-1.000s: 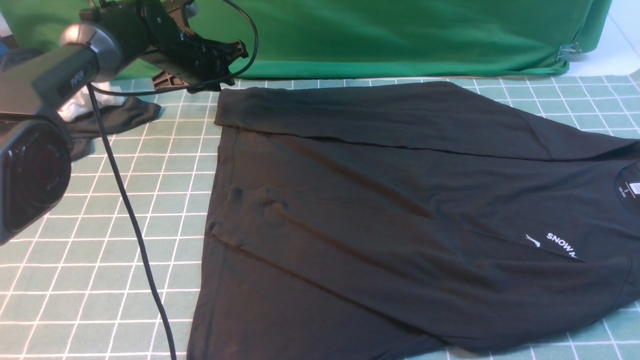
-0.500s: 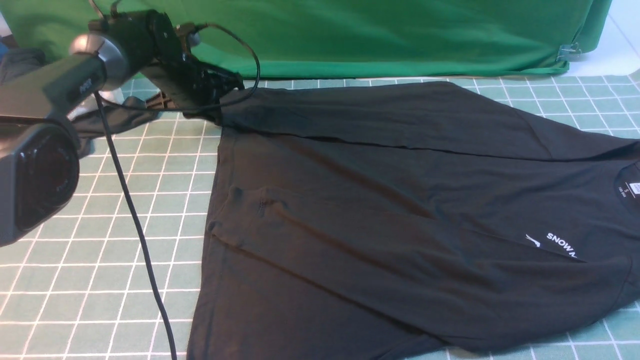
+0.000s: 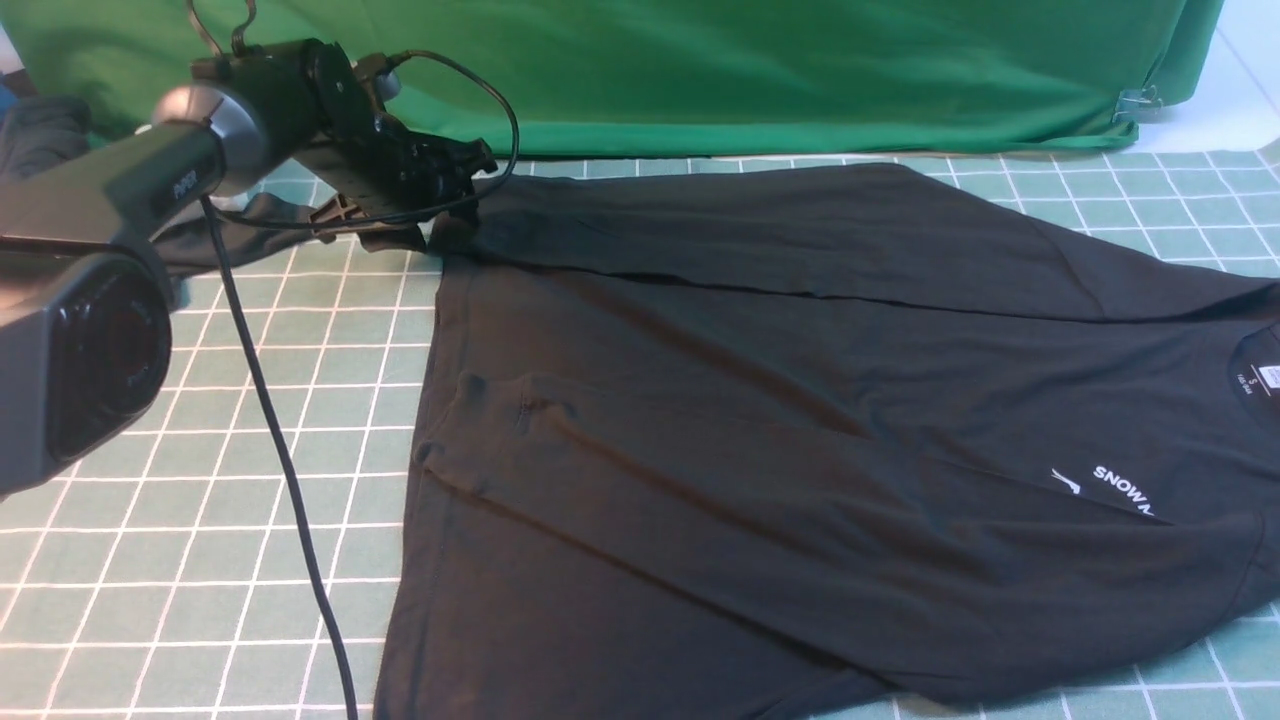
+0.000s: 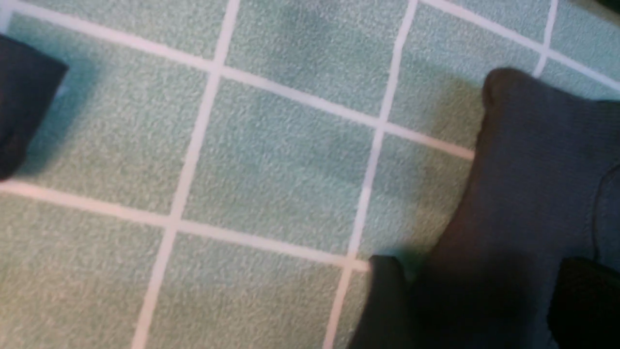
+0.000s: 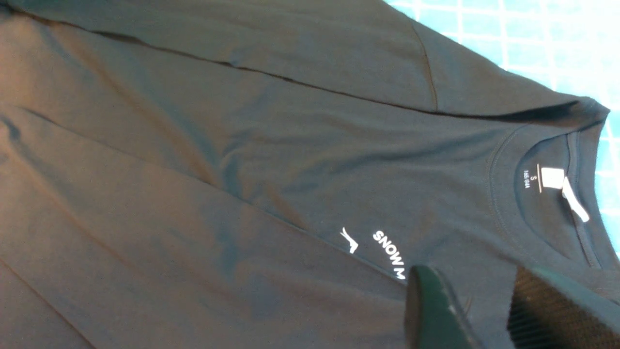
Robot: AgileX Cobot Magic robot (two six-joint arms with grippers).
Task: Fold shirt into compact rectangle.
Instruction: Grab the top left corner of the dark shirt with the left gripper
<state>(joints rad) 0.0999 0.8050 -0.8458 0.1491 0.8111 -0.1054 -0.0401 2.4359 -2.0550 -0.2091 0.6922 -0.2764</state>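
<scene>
Lying flat, blk shirt [image 3: 800, 400], lightly creased

A green cloth backdrop [image 3: 800, 70] is hanging across the far side, its lower edge resting in soft folds along the tabletop [image 3: 200, 560]. A metal binder clip [image 3: 1140, 103] is pinching the cloth near its right end. The tabletop is showing a pale green surface ruled into squares by white lines (the grid is running out of the front view). Beyond the backdrop's right end a white surface [image 3: 1245, 80] is gleaming brightly.
</scene>
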